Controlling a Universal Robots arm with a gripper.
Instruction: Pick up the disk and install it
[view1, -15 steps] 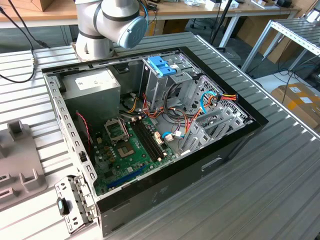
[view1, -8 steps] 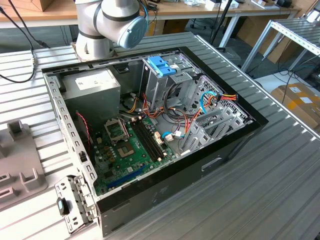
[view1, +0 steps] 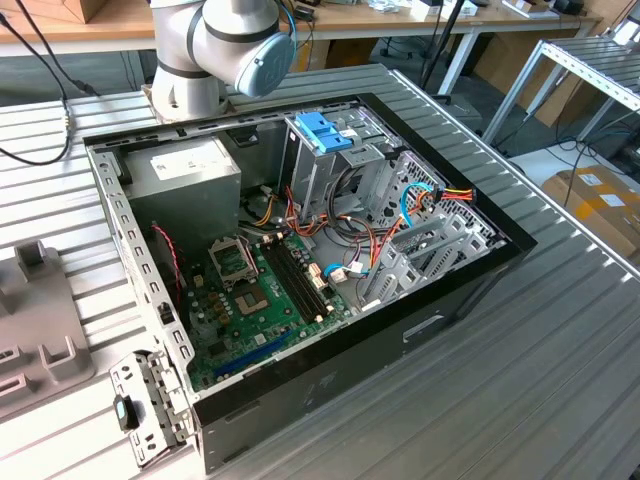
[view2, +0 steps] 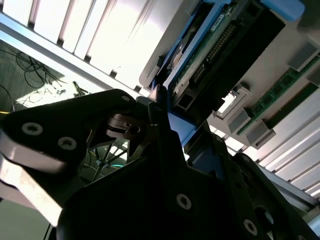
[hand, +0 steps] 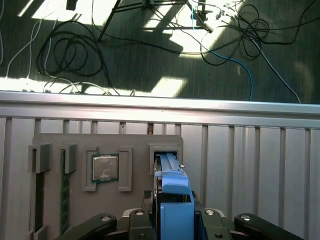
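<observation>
The gripper (hand: 174, 220) has its black metal fingers (hand: 140, 222) clenched on either side of the disk (hand: 169, 167), on its bright blue plastic carrier at the tab end. The disk stands on edge in a narrow slot of a grey moulded tray (hand: 135, 145). Its long axis runs straight away from the gripper, with the tab end nearest the fingers. In the second wrist view its green circuit-board face (view2: 215, 42) shows inside the blue frame.

The same tray holds a square silver processor chip (hand: 105, 166) in a pocket just beside the disk, and green memory sticks (hand: 64, 195) in thin slots beyond it. The tray lies on a ribbed aluminium counter (hand: 250, 150). Past the counter's rim, loose cables (hand: 70, 55) sprawl on the floor.

In the exterior view, an open black computer case (view1: 440, 300) lies on the counter. Inside it are a green motherboard (view1: 255, 300) and a light-blue bracket (view1: 325, 130) on a grey metal cage.
</observation>
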